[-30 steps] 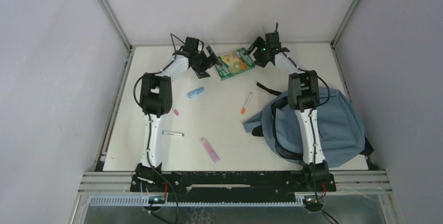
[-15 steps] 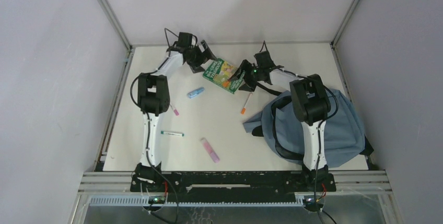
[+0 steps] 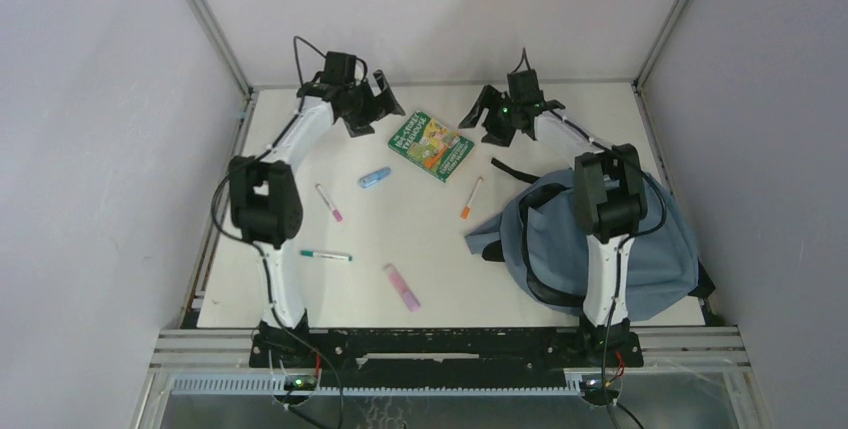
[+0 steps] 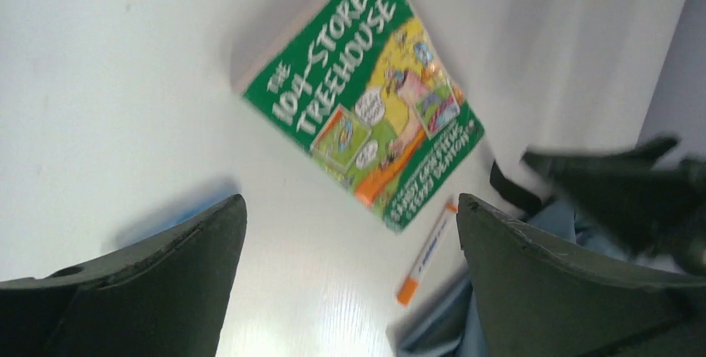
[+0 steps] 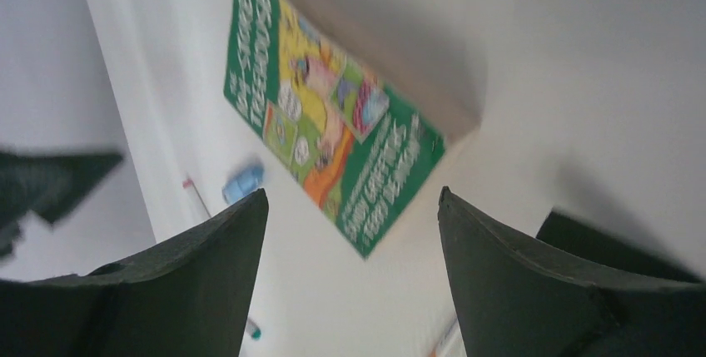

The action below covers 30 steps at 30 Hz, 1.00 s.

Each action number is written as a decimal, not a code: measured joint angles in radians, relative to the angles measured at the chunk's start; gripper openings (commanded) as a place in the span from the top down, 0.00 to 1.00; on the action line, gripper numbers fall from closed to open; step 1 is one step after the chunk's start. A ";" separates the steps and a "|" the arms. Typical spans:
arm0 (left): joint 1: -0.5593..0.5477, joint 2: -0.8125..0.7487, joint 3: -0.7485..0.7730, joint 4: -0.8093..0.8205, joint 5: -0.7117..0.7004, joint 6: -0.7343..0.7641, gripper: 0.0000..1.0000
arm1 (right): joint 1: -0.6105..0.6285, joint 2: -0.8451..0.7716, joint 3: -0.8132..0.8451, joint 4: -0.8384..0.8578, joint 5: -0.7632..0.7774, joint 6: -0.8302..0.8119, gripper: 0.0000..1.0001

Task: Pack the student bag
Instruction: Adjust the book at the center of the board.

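The dusty-blue student bag [image 3: 620, 244] lies at the right of the table with its black straps [image 3: 515, 169] showing. A green book [image 3: 431, 145] lies flat at the back middle, face up; it also shows in the left wrist view [image 4: 362, 95] and in the right wrist view [image 5: 329, 120]. My left gripper [image 3: 385, 109] is open and empty, just left of the book. My right gripper [image 3: 478, 114] is open and empty, just right of the book. Neither touches it.
Loose on the table are a blue eraser-like thing [image 3: 375, 178], an orange-capped pen [image 3: 471, 198], a pink-tipped pen [image 3: 329, 202], a green-tipped pen [image 3: 326, 256] and a pink highlighter [image 3: 402, 286]. Walls close in the back and sides.
The book lay on the table between both grippers and has been turned. Both grippers have drawn back to either side of it.
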<state>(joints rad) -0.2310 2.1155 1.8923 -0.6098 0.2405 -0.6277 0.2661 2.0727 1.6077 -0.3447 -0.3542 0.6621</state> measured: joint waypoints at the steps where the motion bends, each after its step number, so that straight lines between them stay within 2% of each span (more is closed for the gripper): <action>1: -0.002 -0.058 -0.058 0.002 -0.009 0.000 0.00 | -0.012 0.024 0.045 -0.004 0.006 -0.002 0.17; 4: -0.021 -0.143 -0.159 0.011 -0.019 -0.007 0.00 | -0.037 0.125 0.192 -0.026 0.002 -0.002 0.18; 8: -0.076 -0.141 -0.245 0.043 -0.005 -0.039 0.00 | -0.056 0.308 0.412 -0.052 -0.014 0.002 0.19; 12: -0.124 -0.075 -0.262 0.055 0.027 -0.069 0.00 | -0.056 0.399 0.446 -0.078 -0.042 0.019 0.19; 15: -0.142 -0.047 -0.279 0.071 0.046 -0.085 0.00 | -0.047 0.387 0.400 -0.055 -0.075 0.032 0.19; 20: -0.136 -0.008 -0.273 0.106 0.054 -0.095 0.00 | -0.035 0.281 0.189 0.044 -0.131 0.048 0.24; 30: -0.085 0.143 -0.107 0.086 0.083 -0.057 0.00 | 0.014 0.135 -0.071 0.109 -0.205 0.010 0.27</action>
<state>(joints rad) -0.3161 2.2581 1.7851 -0.5240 0.3237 -0.6846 0.2802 2.2082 1.5372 -0.2352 -0.5594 0.6716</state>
